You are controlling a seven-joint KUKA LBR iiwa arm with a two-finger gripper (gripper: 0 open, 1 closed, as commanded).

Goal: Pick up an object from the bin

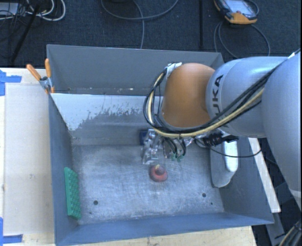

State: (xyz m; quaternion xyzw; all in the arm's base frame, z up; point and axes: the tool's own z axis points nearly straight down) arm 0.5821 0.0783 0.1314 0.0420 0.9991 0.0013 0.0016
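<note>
Gripper [152, 155] sits low over the middle of the bin [89, 70] floor, just above a small round red object [158, 173]. Open or clenched: cannot tell; contact unclear. Count: one red object, one green studded strip [71, 192] along the left wall, and one white rounded object [224, 164] by the right wall, its top hidden under the arm.

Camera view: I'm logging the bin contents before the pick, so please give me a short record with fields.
gripper: near the middle of the bin
nearest thing: small reddish round thing, on the floor just toward the view's bottom from the gripper
left wall: green textured block lying along it
right wall: white oblong thing beside it
</note>
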